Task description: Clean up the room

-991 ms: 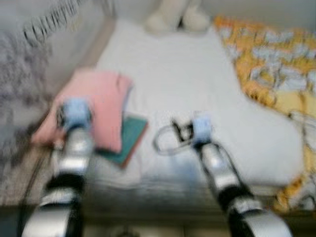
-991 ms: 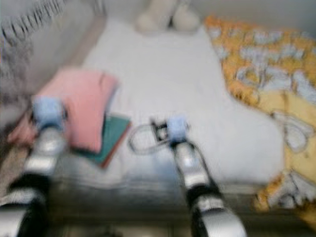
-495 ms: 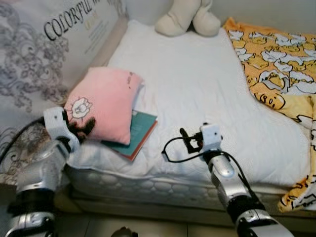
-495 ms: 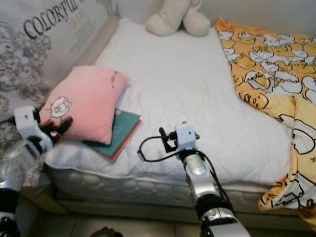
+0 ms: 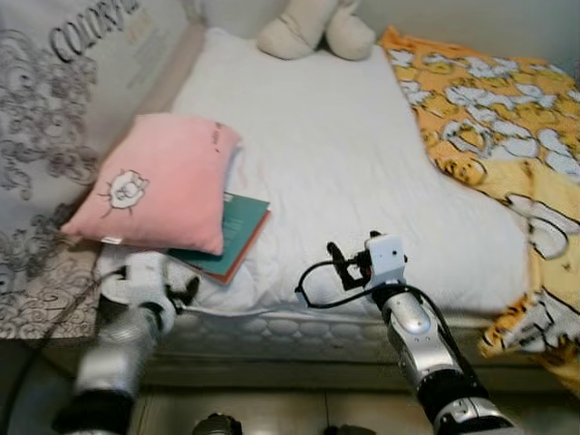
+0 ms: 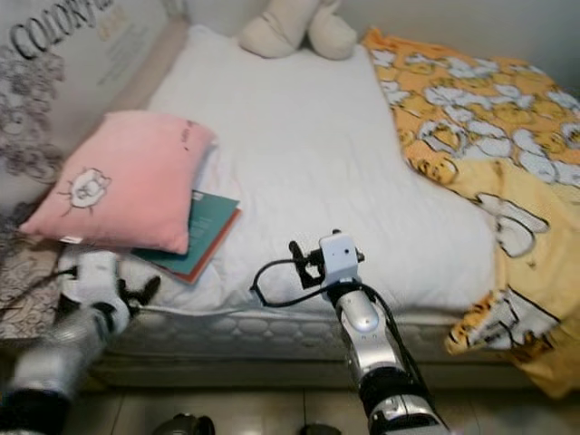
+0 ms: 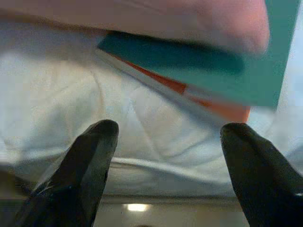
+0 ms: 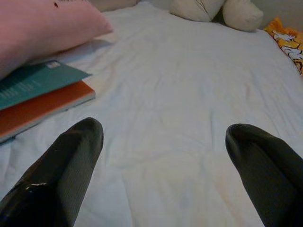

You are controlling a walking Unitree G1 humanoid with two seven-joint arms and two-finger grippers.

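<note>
A pink pillow (image 5: 159,190) lies at the bed's near left corner, partly on top of a teal book (image 5: 237,231) with an orange lower cover. My left gripper (image 5: 186,292) hangs open just above the mattress edge, on the near side of that book, which fills the far side of the left wrist view (image 7: 208,71). My right gripper (image 5: 343,263) stands open over the white sheet (image 5: 335,154) at the front edge of the bed, right of the book. Its wrist view looks across the sheet toward the book (image 8: 38,94) and the pillow (image 8: 42,28).
A cream plush toy (image 5: 313,27) sits at the head of the bed. An orange duck-print blanket (image 5: 489,136) covers the right side and hangs over the front edge. A patterned fabric panel with lettering (image 5: 54,100) runs along the left.
The camera has shifted. My left gripper has dropped from the pink pillow's near corner to just above the mattress edge. The right gripper has shifted and dropped a little.
</note>
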